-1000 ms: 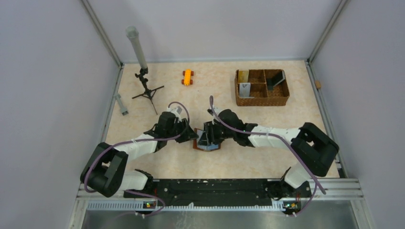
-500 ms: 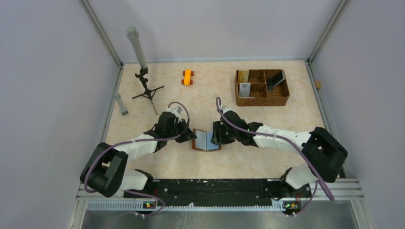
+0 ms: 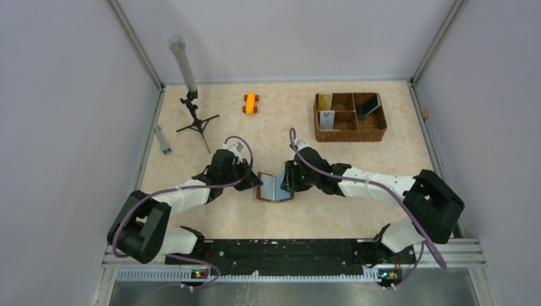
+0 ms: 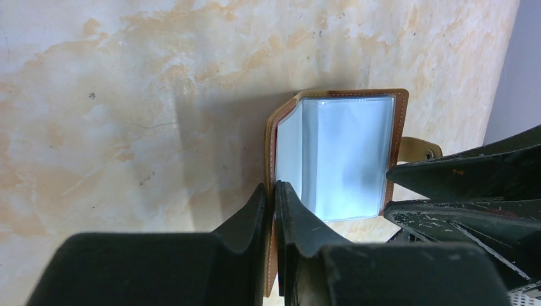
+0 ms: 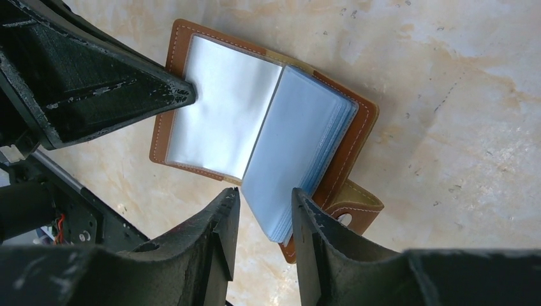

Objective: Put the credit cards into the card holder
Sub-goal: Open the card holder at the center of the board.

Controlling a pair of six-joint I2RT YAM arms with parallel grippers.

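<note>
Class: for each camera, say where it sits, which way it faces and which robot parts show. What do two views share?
Top external: above and behind the bases, looking down on the beige marbled table; both arms show, left gripper and right gripper at the open brown leather card holder.
Left wrist: on that wrist, facing down past its own fingers pinching the holder's cover.
Right wrist: on that wrist, facing down between its own parted fingers.
Shared: both wrist views show the card holder and the opposite gripper.

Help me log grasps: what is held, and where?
Left gripper pinches the card holder by the edge of the cover on that arm's side. Right gripper straddles its blue pockets; grip cannot be told.
</note>
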